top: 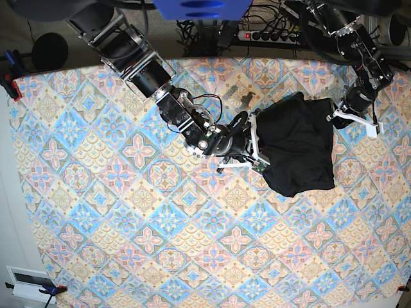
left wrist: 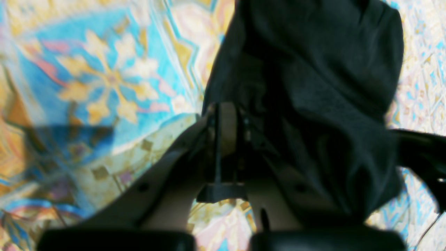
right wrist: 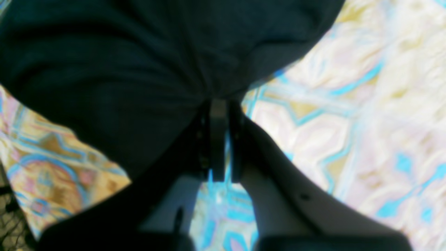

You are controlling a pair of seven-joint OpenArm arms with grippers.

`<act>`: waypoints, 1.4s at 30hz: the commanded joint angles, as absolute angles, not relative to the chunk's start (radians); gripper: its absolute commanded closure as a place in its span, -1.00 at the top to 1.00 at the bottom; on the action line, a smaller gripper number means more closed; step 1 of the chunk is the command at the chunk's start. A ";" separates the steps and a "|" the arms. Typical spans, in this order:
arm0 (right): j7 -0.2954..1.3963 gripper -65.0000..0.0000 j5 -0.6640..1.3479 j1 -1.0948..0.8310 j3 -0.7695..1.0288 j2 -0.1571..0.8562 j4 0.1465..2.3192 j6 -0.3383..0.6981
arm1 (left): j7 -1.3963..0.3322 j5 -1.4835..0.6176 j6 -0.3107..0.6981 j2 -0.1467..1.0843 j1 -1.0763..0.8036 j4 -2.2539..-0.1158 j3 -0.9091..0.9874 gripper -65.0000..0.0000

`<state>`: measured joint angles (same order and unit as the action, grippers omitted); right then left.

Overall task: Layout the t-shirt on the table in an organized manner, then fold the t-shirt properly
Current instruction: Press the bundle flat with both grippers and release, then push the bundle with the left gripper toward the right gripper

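Both claws — left (left wrist: 228, 118), right (right wrist: 219, 115) — clamped tight.

place: robot lab | signs: power strip (top: 273, 35), cable tangle (top: 205, 29), clamped table (top: 96, 244)

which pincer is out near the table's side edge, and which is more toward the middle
The left pincer grips the t-shirt on the side near the table's edge; the right pincer holds the opposite side, nearer the table's middle.

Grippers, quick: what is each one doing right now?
Left gripper: shut on the t-shirt.
Right gripper: shut on the t-shirt.
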<state>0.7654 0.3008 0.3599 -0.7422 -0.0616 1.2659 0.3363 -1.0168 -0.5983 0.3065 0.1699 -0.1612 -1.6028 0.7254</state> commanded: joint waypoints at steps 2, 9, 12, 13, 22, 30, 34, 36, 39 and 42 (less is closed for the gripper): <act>0.734 -0.95 0.323 0.358 -0.736 -0.070 1.336 0.343 | -0.997 -0.608 0.306 0.185 -0.140 -1.583 0.730 -0.99; 0.736 -0.95 0.328 0.305 -0.559 -0.022 1.480 0.343 | -0.997 -0.608 0.306 0.182 -0.045 -1.385 0.730 -0.98; 0.750 -0.95 0.329 0.285 -0.489 0.048 1.521 0.343 | -0.997 -0.607 0.306 0.179 0.010 -1.311 0.725 -0.98; 0.757 -0.95 0.329 0.285 -0.472 0.067 1.532 0.343 | -0.997 -0.607 0.306 0.166 0.024 -1.288 0.725 -0.98; 0.766 -0.95 0.331 0.157 -0.232 0.137 1.662 0.344 | -0.997 -0.549 0.306 0.068 0.128 -1.130 0.648 -0.98; 0.768 -0.95 0.432 0.122 -0.094 0.200 1.710 0.346 | -0.937 -0.487 0.306 -0.015 0.133 -1.125 0.440 -0.98; 0.768 -0.95 0.539 0.119 -0.035 0.239 1.709 0.346 | -0.914 -0.487 0.306 -0.064 0.133 -1.125 0.357 -0.98; 0.768 -0.95 0.562 0.119 -0.015 0.245 1.709 0.346 | -0.914 -0.487 0.306 -0.084 0.133 -1.127 0.349 -0.98; 0.800 -0.95 0.565 0.119 -0.007 0.245 1.709 0.346 | -0.914 -0.496 0.306 -0.093 0.133 -1.130 0.354 -0.98; 0.817 -0.95 0.564 0.117 -0.012 0.245 1.710 0.346 | -0.915 -0.496 0.306 -0.076 0.128 -1.158 0.357 -0.98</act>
<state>0.8425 0.5499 0.0944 -0.0132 0.2359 1.6890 0.3401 -0.8062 -0.5449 0.3187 -0.0635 0.1436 -1.1618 0.3714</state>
